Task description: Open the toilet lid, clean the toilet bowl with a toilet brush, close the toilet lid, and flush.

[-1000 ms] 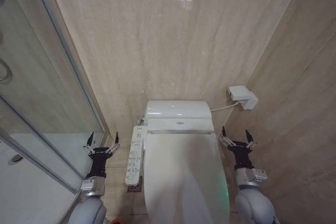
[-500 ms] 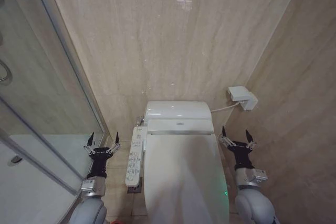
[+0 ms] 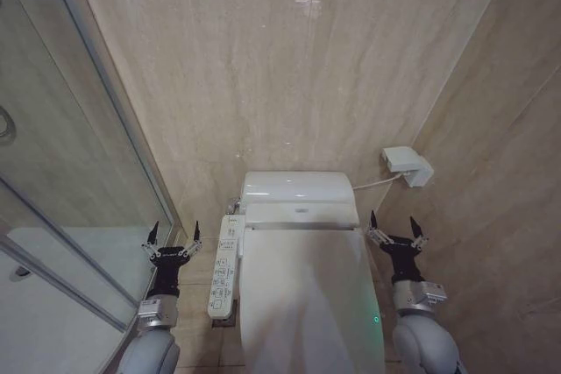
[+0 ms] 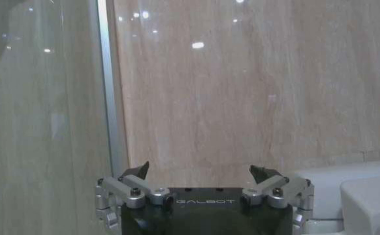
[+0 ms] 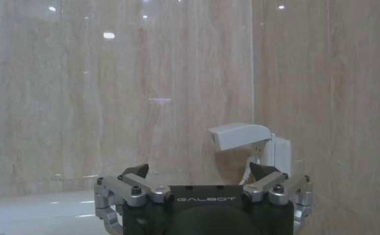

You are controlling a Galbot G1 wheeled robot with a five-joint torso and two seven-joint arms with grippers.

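**Lid down, both hands waiting beside the toilet**

Since a second ago the room in the head view has slid a little, which reads as the camera shifting; the toilet has shifted slightly relative to the hands, which stay almost fixed in the view.

On the left stands the glass shower screen (image 3: 79,172). Just right of it the left hand (image 3: 173,231) is held up with its fingers spread and nothing between them. The button panel (image 3: 224,269) lies between that hand and the toilet lid (image 3: 302,304), which is shut flat over the toilet bowl, so the bowl is hidden. The right hand (image 3: 395,219) is raised on the lid's far-right side, fingers likewise spread and empty, with the wall socket box (image 3: 406,165) beyond it.

Both hands flank the lid near its hinge end, close beside it but not touching. The lid's near edge seems to run out of view, so a grip point there cannot be judged. A likely risk: the left hand swinging inward could knock the button panel, and the glossy lid could slip from a shallow pinch.
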